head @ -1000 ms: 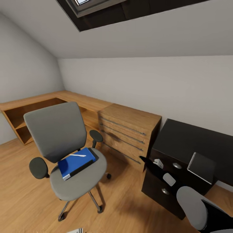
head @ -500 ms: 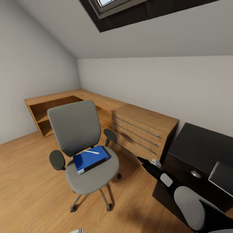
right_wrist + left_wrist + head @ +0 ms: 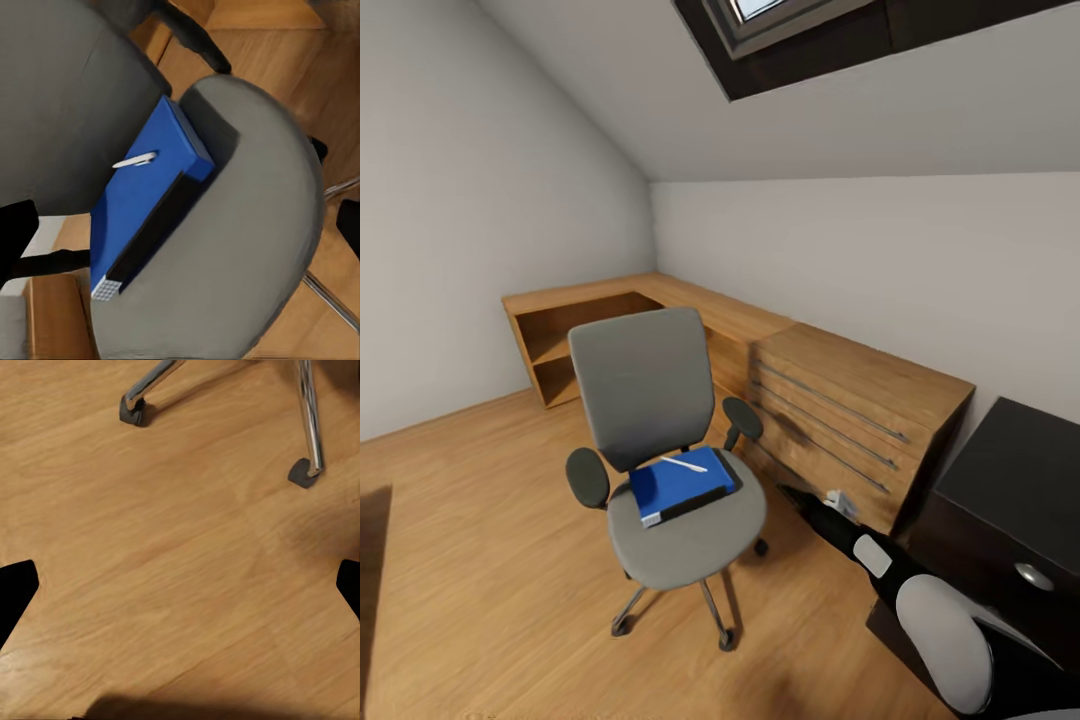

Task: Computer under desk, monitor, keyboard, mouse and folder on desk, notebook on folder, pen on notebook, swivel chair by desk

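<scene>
Reaching out over the wooden floor (image 3: 470, 560), the right arm (image 3: 880, 560) stretches its dark forearm toward the swivel chair (image 3: 660, 440), and the right gripper (image 3: 796, 494) at its tip stops just short of the seat's edge, apart from it. From the right wrist camera its two dark fingertips (image 3: 15, 232) sit at the far edges of the picture, spread wide, nothing between them. Directly ahead of that gripper lies the folder (image 3: 142, 202), bright blue, flat on the grey seat, its dark spine turned to the seat's open side and one long edge close to the backrest. On top of the folder rests the pen (image 3: 135, 159), thin and white, lying across the cover near the backrest end.

Over to the left gripper (image 3: 180, 585): its fingertips also stand far apart at the frame's edges, holding nothing, pointed down at bare floorboards. Beyond it, two chrome legs of the chair's base end in dark casters (image 3: 304, 472) on the floor.

Beside the right arm, on its outer side, a corner of the desk (image 3: 1010, 480) shows black with a round silver knob, standing apart from the light wooden drawer unit (image 3: 850, 420).
</scene>
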{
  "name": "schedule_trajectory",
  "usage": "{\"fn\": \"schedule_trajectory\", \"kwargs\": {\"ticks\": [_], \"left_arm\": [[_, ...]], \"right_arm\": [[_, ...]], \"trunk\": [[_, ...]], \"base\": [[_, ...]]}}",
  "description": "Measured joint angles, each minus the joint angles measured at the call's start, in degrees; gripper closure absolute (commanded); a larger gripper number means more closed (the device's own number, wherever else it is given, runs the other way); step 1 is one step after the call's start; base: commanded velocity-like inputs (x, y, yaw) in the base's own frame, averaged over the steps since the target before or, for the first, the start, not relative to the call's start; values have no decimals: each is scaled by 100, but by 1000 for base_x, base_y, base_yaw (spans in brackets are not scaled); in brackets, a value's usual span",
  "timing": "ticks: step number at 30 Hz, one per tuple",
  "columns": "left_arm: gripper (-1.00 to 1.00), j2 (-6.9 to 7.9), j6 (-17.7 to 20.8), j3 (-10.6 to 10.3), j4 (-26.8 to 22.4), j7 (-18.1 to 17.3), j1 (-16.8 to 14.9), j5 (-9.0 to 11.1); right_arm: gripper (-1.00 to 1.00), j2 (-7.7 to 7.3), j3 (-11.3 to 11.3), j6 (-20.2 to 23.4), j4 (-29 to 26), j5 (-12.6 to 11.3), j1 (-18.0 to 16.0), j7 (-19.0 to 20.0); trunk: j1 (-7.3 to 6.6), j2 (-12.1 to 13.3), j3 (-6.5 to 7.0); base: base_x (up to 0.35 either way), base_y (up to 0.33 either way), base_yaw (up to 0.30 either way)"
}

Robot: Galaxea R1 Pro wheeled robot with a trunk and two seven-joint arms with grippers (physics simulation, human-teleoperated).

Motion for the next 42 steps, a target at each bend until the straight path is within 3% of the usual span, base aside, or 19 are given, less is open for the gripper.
{"fn": "schedule_trajectory", "kwargs": {"ticks": [9,19,26,32,36,42], "left_arm": [[-100,282,-432,55,116,28,3,4],[-100,352,-492,580,354,31,3,-4],[-100,377,-575,684,630,17,1,-11],[-100,478,-1036,710,1097,19,-2,-11],[-100,617,-1292,721,1437,22,-2,0],[-100,738,-1391,736,1582,22,-1,40]], "right_arm": [[-100,5,264,-134,-12,289,0,20],[-100,-11,566,-222,-215,356,0,5],[-100,-37,615,-234,-284,341,1,46],[-100,-15,633,-245,-288,350,1,42],[-100,16,681,-256,-287,403,1,-43],[-100,243,1054,-230,-573,831,-3,-477]], "trunk": [[0,0,0],[0,0,0],[0,0,0],[0,0,0],[0,0,0],[0,0,0]], "base": [[0,0,284],[0,0,271],[0,0,93],[0,0,15],[0,0,3],[0,0,0]]}}
